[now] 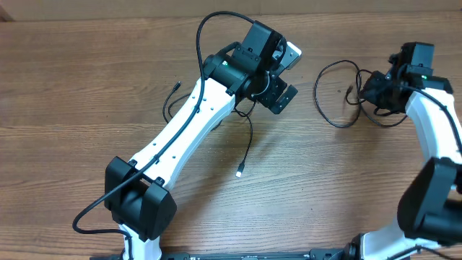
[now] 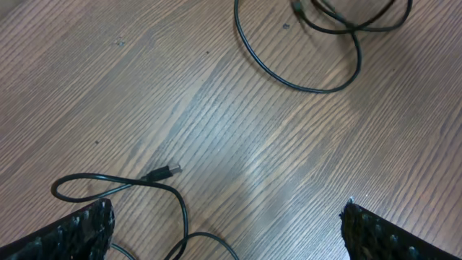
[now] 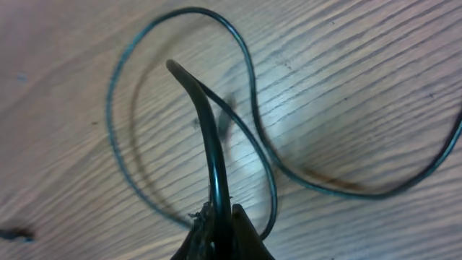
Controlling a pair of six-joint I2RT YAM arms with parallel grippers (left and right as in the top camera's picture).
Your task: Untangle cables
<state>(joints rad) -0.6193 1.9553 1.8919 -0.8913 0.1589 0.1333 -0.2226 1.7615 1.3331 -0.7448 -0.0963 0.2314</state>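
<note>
Looped cable [image 3: 213,144] is pinched by the right gripper [image 3: 220,235]; left gripper [image 2: 227,231] gapes empty; loop may be tightened if pulled.

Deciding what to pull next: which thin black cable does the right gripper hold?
The looped thin black cable on the right, pinched in the right gripper. The other, silvery-tipped cable lies free by the left arm.

left cable [image 1: 249,144] on table [image 1: 86,72] | right cable [image 1: 316,94] well apart, to its right
</note>
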